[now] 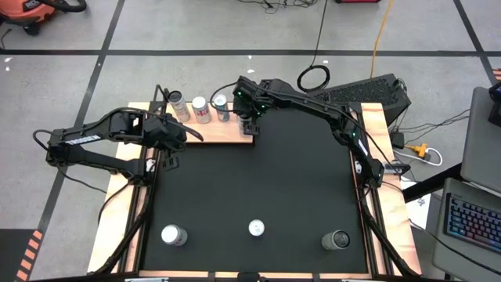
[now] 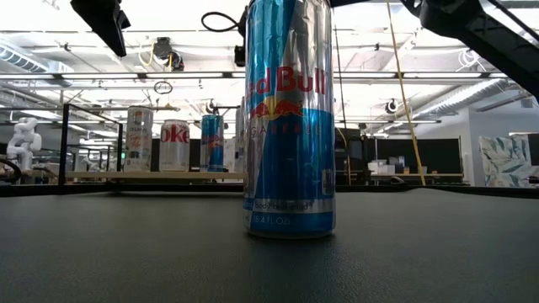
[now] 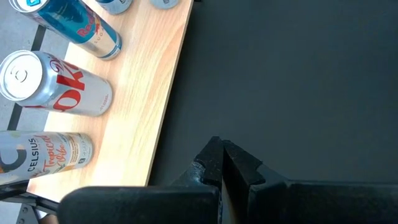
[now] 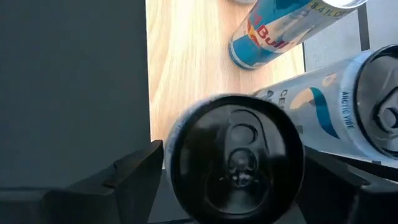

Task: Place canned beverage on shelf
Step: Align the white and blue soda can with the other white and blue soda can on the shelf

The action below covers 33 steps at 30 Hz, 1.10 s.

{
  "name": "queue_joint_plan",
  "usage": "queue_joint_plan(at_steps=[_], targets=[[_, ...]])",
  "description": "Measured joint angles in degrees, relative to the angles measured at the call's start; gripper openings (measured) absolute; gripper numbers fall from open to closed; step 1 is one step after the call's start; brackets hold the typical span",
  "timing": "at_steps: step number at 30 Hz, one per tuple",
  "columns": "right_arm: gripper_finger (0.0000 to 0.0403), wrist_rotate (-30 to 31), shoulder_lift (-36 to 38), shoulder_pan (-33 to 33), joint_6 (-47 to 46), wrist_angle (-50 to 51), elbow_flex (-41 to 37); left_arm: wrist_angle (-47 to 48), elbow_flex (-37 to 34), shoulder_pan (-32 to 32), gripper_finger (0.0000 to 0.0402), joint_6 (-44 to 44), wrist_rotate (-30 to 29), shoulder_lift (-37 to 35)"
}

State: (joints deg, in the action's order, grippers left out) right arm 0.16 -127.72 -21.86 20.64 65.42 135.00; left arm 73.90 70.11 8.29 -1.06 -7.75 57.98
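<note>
The shelf (image 1: pixel 205 131) is a light-wood board at the table's far edge, with several cans standing on it: a Celsius can (image 1: pixel 178 106), a Coke can (image 1: pixel 202 110) and a Red Bull can (image 1: pixel 221 108). My right gripper (image 1: pixel 249 119) slants down over the shelf's right end, its fingers spread on either side of a silver can with a black lid (image 4: pixel 236 162) that stands upright there, next to a white Celsius can (image 4: pixel 336 106). My left gripper (image 3: pixel 222 158) is shut and holds nothing. It hangs over the black mat (image 3: pixel 286 74) beside the shelf's left part. My right gripper comes at the black-lidded can slanting down from the table's near right, one finger (image 4: pixel 134 174) on each side of the can's wall. The can's own top (image 4: pixel 236 134) hides where finger and wall meet. Whether they touch, I cannot tell.
Three more cans stand near the mat's front edge: a silver one (image 1: pixel 173 235), a Red Bull (image 2: pixel 289 126) in the middle and a dark one (image 1: pixel 338 239). Thin black uprights (image 2: pixel 66 139) stand at the shelf's left end. A laptop (image 1: pixel 473 219) sits off the table's right.
</note>
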Motion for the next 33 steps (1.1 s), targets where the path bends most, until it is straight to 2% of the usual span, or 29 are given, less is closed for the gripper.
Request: queue_joint_plan(at_steps=[22,26,33], targets=[[0.0313,1.8,0.8,0.2,1.7,0.9,0.0,0.0,0.0,0.0,0.0008,0.0,0.0,0.0],[0.0313,4.4,2.5,0.2,1.0,1.6,0.0,0.0,0.0,0.0,0.0008,0.0,0.0,0.0],[0.0313,2.3,3.1,0.2,-1.2,2.4,0.0,0.0,0.0,0.0,0.0008,0.0,0.0,0.0]])
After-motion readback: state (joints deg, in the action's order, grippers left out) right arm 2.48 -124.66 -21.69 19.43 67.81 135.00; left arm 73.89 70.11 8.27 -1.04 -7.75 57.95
